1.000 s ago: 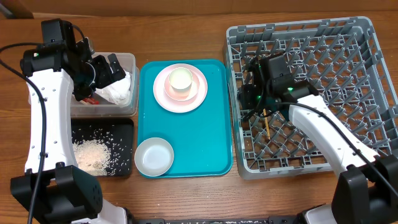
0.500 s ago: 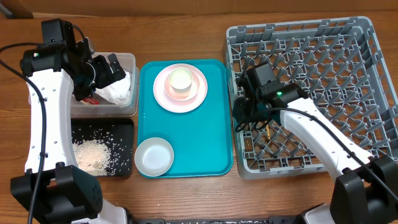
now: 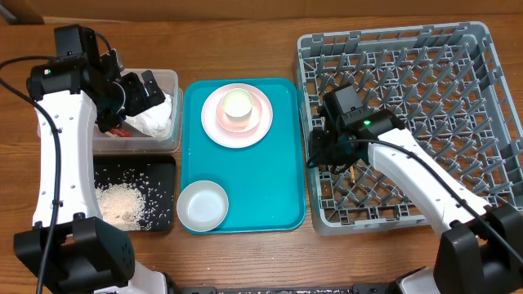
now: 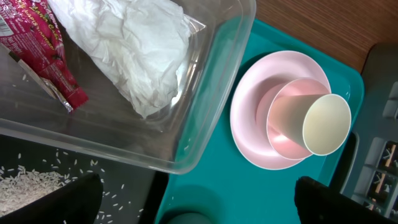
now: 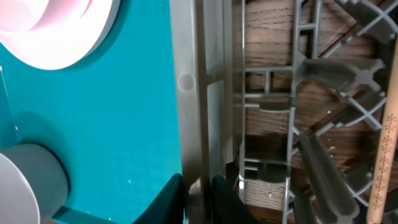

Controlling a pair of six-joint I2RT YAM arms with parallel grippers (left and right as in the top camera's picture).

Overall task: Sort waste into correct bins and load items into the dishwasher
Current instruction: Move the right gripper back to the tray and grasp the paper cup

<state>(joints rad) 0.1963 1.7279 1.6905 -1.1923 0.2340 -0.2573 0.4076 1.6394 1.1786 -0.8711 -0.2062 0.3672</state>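
My right gripper [image 3: 315, 155] [image 5: 199, 190] sits at the left wall [image 5: 193, 93] of the grey dish rack [image 3: 458, 49], its two fingers closed on either side of that wall. The wooden chopsticks [image 3: 350, 170] [image 5: 384, 162] lie inside the rack beside it. My left gripper [image 3: 135, 94] [image 4: 202, 196] hangs open over the clear tub [image 3: 167, 77], which holds the crumpled napkin [image 4: 130, 50] and the red wrapper [image 4: 43, 56]. Rice [image 3: 122, 202] lies on the black tray [image 3: 163, 163]. The pink plate [image 3: 214, 126] carries a pinkish bowl [image 4: 283, 134] with the white cup [image 4: 323, 124] in it.
The plate and a white-grey bowl [image 3: 203, 206] [image 5: 28, 180] rest on a teal tray [image 3: 270, 180] between the bins and the rack. The rack's upright pegs fill most of the right side. Wooden tabletop shows along the front edge.
My right gripper moved along the rack's left wall toward the front and its jaws narrowed onto it. The chopsticks stay in the rack. The left arm has not moved.
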